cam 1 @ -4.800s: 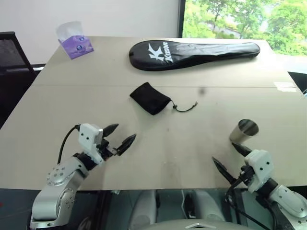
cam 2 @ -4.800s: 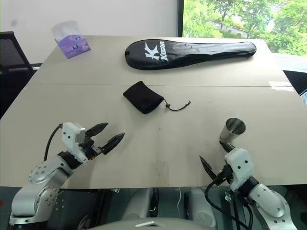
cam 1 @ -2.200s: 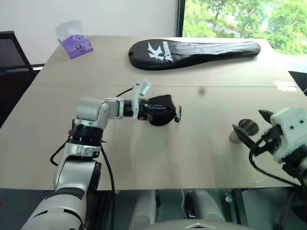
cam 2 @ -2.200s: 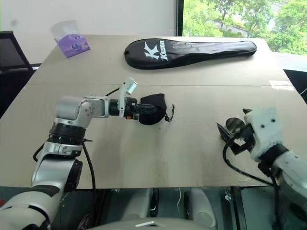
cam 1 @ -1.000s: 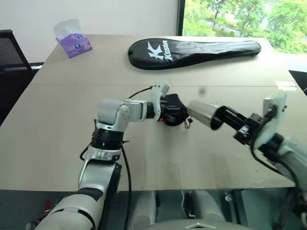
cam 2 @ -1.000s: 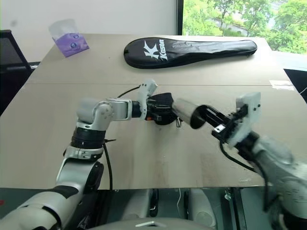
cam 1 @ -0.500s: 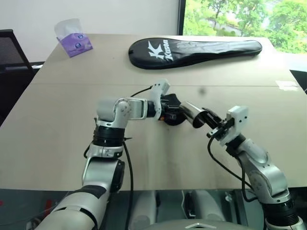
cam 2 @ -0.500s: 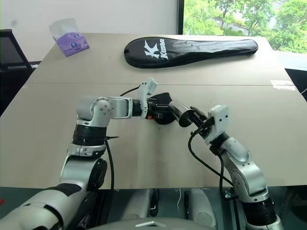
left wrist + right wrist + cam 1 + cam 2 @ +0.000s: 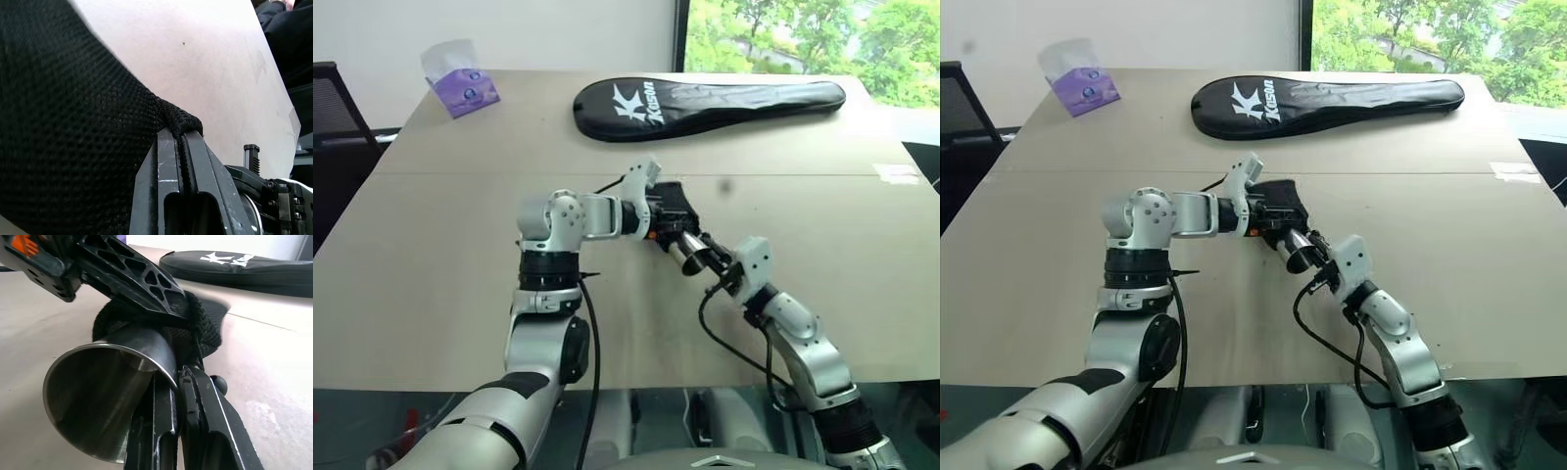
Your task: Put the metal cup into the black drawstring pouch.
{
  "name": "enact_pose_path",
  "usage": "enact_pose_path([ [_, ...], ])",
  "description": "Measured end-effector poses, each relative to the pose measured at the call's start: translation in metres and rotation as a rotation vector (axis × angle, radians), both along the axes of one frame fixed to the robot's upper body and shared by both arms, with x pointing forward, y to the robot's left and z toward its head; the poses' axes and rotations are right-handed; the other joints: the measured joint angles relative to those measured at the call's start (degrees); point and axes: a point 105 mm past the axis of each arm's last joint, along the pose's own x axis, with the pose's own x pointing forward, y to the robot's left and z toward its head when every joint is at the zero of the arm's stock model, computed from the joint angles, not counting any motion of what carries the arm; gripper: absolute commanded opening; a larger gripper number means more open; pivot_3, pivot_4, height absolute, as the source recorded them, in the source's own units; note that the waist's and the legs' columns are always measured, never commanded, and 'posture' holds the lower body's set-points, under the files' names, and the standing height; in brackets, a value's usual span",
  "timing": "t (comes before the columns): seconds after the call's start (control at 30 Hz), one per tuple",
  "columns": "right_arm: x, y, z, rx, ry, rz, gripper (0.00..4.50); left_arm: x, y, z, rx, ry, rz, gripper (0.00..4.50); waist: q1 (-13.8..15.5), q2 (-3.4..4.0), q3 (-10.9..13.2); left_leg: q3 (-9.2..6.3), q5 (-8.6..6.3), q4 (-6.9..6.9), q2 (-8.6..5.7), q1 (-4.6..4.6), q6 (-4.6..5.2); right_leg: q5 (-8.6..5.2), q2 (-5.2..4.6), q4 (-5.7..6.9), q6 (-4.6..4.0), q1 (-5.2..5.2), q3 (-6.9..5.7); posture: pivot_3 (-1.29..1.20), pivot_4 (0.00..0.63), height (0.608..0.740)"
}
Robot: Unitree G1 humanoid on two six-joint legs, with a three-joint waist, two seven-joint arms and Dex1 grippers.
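Observation:
My left gripper (image 9: 658,213) is shut on the rim of the black drawstring pouch (image 9: 673,199) and holds it lifted over the middle of the table; the left wrist view shows its fingers (image 9: 168,161) pinching the mesh fabric (image 9: 63,122). The metal cup (image 9: 686,257) lies tilted, its open mouth toward me and its base end against the pouch's opening. How far in it sits is hidden by fabric. My right gripper (image 9: 713,266) is shut on the metal cup's rim (image 9: 146,363), one finger inside and one outside.
A long black racket cover (image 9: 705,98) with white lettering lies across the far side of the table (image 9: 431,264). A purple tissue pack (image 9: 460,86) sits at the far left corner. A black chair (image 9: 335,108) stands beyond the left edge.
My right gripper has brought the cup down and left until its base end meets the pouch. The left gripper has rolled a little, turning the pouch's opening toward the cup.

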Motion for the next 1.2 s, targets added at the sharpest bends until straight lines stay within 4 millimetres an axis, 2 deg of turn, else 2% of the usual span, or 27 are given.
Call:
enact_pose_path([
  [0.2,0.02,0.004,0.0,-0.022,-0.023,-0.074,0.11,-0.005,0.003,0.003,0.011,-0.01,-0.013,0.0,-0.02,0.0,0.0,0.03,0.01,0.0,-0.01,0.02,-0.02,0.0,-0.04,0.02,-0.01,0.0,0.02,0.0,0.15,0.74],
  [0.4,0.037,0.025,-0.004,0.072,0.056,-0.055,0.11,-0.01,0.006,0.007,0.039,-0.06,-0.045,0.0,-0.04,0.0,0.0,0.02,0.03,-0.02,-0.01,0.05,-0.05,0.01,-0.05,0.04,-0.02,0.01,0.03,0.0,0.15,0.74],
  [0.57,0.065,0.051,0.007,0.179,0.185,-0.051,0.11,-0.015,0.007,0.01,0.026,-0.093,-0.051,0.0,-0.24,0.03,0.01,0.0,0.04,-0.04,0.01,0.07,-0.07,0.02,-0.18,0.09,-0.04,0.0,0.01,0.0,0.15,0.74],
  [0.63,0.08,0.065,0.018,0.186,0.215,-0.046,0.11,-0.013,0.014,0.013,-0.001,-0.118,0.0,0.0,-0.34,0.04,0.02,0.02,0.04,-0.03,0.02,0.06,-0.08,0.03,-0.25,0.08,-0.04,-0.03,0.02,0.0,0.15,0.74],
  [0.7,0.087,0.072,0.026,0.154,0.191,-0.045,0.11,-0.011,0.02,0.019,-0.018,-0.153,0.033,0.0,-0.2,0.04,0.02,-0.01,0.04,-0.05,0.01,0.04,-0.08,0.03,-0.27,0.05,-0.04,-0.03,-0.01,0.0,0.15,0.74],
  [0.83,0.091,0.082,0.024,0.004,0.102,-0.033,0.11,-0.011,0.029,0.016,-0.027,-0.145,0.078,0.0,-0.02,0.03,0.02,0.01,0.04,-0.07,-0.08,-0.08,-0.06,0.03,-0.32,-0.02,-0.02,-0.08,-0.01,0.0,0.15,0.74],
  [0.9,0.091,0.091,0.021,-0.207,-0.032,0.001,0.11,-0.012,0.03,0.014,-0.101,-0.09,0.11,0.0,-0.15,0.03,0.02,0.02,0.04,-0.06,-0.08,-0.08,-0.06,0.03,-0.3,0.02,-0.02,-0.12,-0.02,0.0,0.15,0.74],
  [0.97,0.092,0.09,0.026,-0.275,-0.108,0.008,0.11,-0.013,0.032,0.015,-0.168,-0.06,0.125,0.0,-0.2,0.03,0.02,-0.02,0.04,-0.07,-0.02,-0.07,-0.08,0.03,-0.3,0.04,-0.02,-0.12,-0.03,0.0,0.15,0.74],
  [1.03,0.092,0.09,0.031,-0.253,-0.119,0.021,0.11,-0.014,0.032,0.018,-0.245,-0.04,0.127,0.0,-0.28,0.03,0.02,-0.03,0.05,-0.07,0.0,-0.07,-0.09,0.03,-0.3,0.04,-0.02,-0.12,-0.02,0.0,0.15,0.74],
  [1.13,0.09,0.089,0.04,-0.116,-0.06,0.048,0.11,-0.011,0.028,0.028,-0.4,-0.003,0.119,0.0,-0.23,0.01,0.03,-0.03,0.05,-0.05,0.01,-0.11,-0.09,0.04,-0.35,0.03,-0.02,-0.12,-0.05,0.0,0.15,0.74],
  [1.2,0.089,0.082,0.047,-0.187,-0.124,0.068,0.11,-0.012,0.025,0.034,-0.452,0.003,0.102,0.0,-0.17,0.0,0.03,-0.02,0.04,-0.05,-0.04,-0.11,-0.08,0.04,-0.39,0.01,-0.01,-0.1,-0.04,0.0,0.15,0.74],
])
